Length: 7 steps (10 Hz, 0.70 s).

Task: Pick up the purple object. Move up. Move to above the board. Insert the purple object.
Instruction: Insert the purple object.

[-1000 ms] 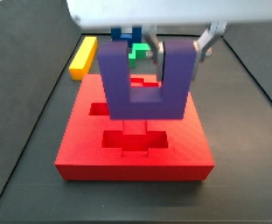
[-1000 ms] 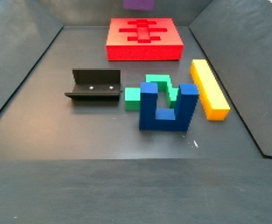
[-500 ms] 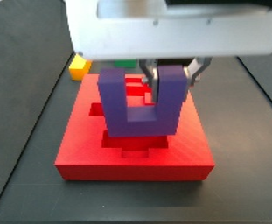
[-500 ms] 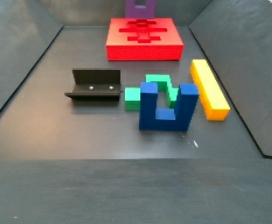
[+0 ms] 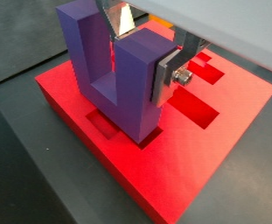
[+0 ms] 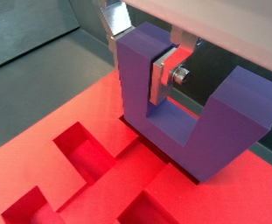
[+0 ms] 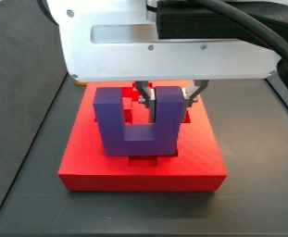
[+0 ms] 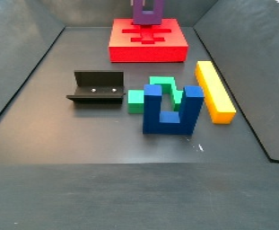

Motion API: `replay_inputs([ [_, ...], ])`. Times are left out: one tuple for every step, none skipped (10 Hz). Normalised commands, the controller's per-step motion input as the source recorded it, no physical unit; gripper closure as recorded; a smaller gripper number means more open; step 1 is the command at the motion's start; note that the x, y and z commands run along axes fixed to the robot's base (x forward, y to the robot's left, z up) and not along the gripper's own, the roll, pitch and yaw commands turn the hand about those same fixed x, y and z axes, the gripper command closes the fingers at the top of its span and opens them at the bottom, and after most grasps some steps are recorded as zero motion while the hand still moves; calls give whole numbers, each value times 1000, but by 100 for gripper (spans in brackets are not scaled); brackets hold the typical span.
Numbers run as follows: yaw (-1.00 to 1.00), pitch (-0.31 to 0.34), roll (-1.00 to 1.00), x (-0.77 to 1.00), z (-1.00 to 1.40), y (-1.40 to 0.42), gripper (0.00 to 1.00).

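— Holding what, and where?

— My gripper is clenched on one upright prong of the purple object — a silver finger lies flat against that prong's outer face, and the partner finger sits in the gap between the prongs. The block hangs directly below my jaws, over the board, its base at or just into a recess in a wrist view; whether it has bottomed out I cannot tell.

— Which way does it point?

— Prongs up, thick base down: an upright U. In a side view the base runs across the board's width, and the prongs stand vertical. In another side view the piece stands at the far end of the desk, over the board.

— What does the coming move turn on?

— My judgement: a small shift right before the descent, since the base appears slightly left of the cut-out in a side view.
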Motion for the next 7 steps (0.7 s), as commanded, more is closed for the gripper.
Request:
replay_inputs([
  [0,-36,10,-17,-131,-71,100],
  [0,-44,29,60,-143,-23,100],
  [0,-27,79,277,-109,0,100],
  [0,0,109,329,-46,0,100],
  [0,0,110,314,-34,0,100],
  [0,0,84,83,-54,0,100],
  [-29,0,94,-9,-66,0,100],
])
